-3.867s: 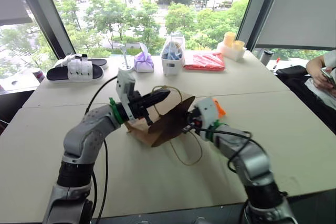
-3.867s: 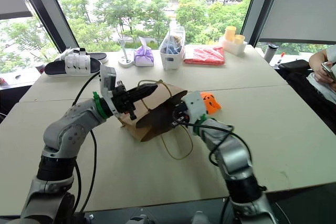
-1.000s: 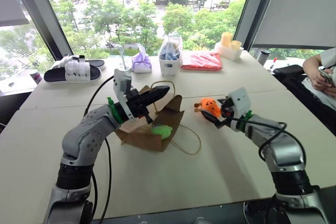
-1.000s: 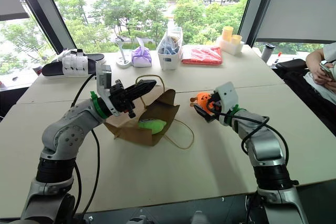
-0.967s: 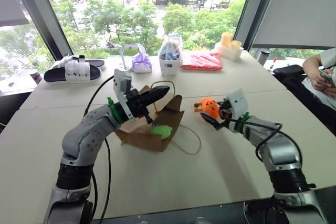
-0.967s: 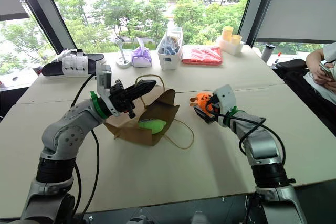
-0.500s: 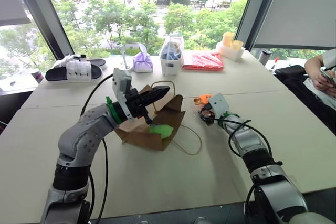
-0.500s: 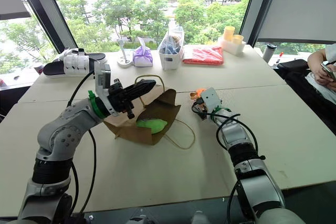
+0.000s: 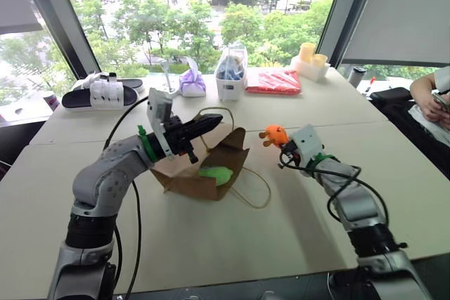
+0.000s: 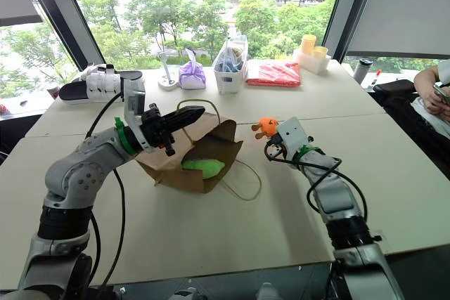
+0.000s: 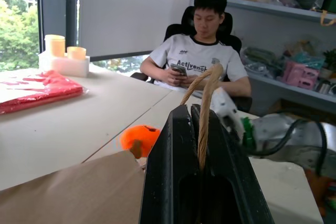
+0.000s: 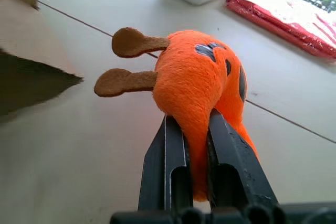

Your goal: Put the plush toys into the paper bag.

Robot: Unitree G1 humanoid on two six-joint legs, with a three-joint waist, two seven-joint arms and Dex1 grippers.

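right gripper (image 12: 190, 129) clamped on orange plush toy (image 12: 202, 85) | left gripper (image 11: 197, 145) pinching bag handle (image 11: 206, 98)

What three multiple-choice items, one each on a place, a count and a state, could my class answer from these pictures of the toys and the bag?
1. Where is the green toy?
A. in the bag's mouth
B. on the sandal
C. in the right gripper

2. How many yellow cups stand on the white box?
A. one
B. two
C. four

3. What does the right gripper do?
A. hangs open
B. pinches the orange toy
C. holds the cord

Answers: 1 A, it lies inside the bag. 2 B, two stand side by side. 3 B, its fingers squeeze the orange toy, while the left gripper grips the cord.
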